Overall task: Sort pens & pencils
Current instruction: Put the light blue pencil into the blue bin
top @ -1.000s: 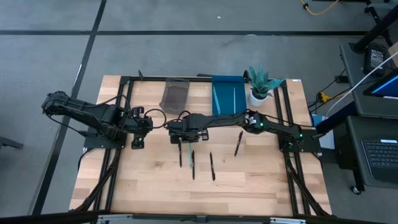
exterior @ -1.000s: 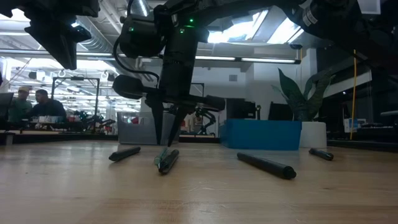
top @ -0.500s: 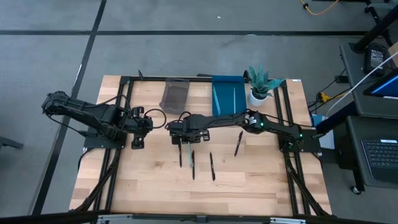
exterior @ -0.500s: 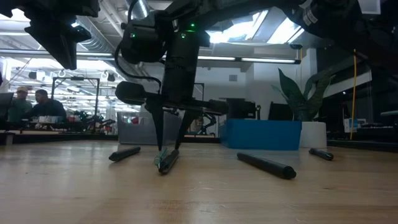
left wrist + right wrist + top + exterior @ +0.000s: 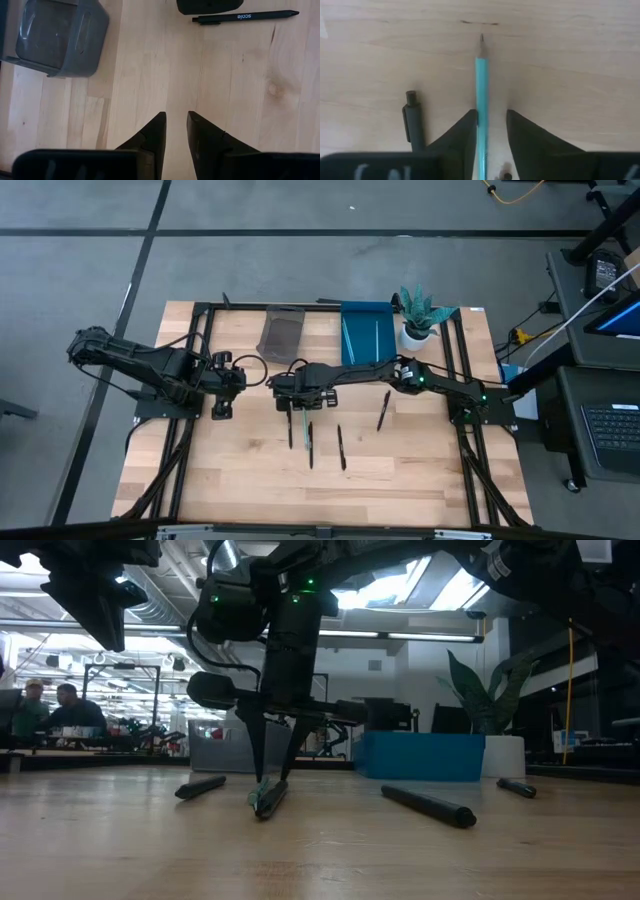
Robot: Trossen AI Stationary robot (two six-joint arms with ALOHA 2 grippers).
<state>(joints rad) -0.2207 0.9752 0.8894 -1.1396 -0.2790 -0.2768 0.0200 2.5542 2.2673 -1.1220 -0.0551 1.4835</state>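
Note:
A teal pencil (image 5: pixel 481 85) lies flat on the wooden table, between the two fingers of my right gripper (image 5: pixel 490 120). The jaws stand open astride it; one finger touches its side and a gap shows at the other. In the high view the right gripper (image 5: pixel 293 402) is left of the table's middle, over the pencil (image 5: pixel 290 426). A black pen (image 5: pixel 412 122) lies right beside the pencil. More black pens (image 5: pixel 341 447) (image 5: pixel 383 410) lie to the right. My left gripper (image 5: pixel 175 122) hovers at the left (image 5: pixel 222 395), slightly open and holding nothing.
A grey bin (image 5: pixel 281 332) and a blue bin (image 5: pixel 366 333) holding a pencil stand at the table's back, with a potted plant (image 5: pixel 420 315) to their right. People sit in the room beyond the table (image 5: pixel 60 705). Another pen (image 5: pixel 245 16) lies ahead of the left gripper.
The right gripper's fingers have spread apart and come down on either side of the teal pencil. The left arm has not moved.

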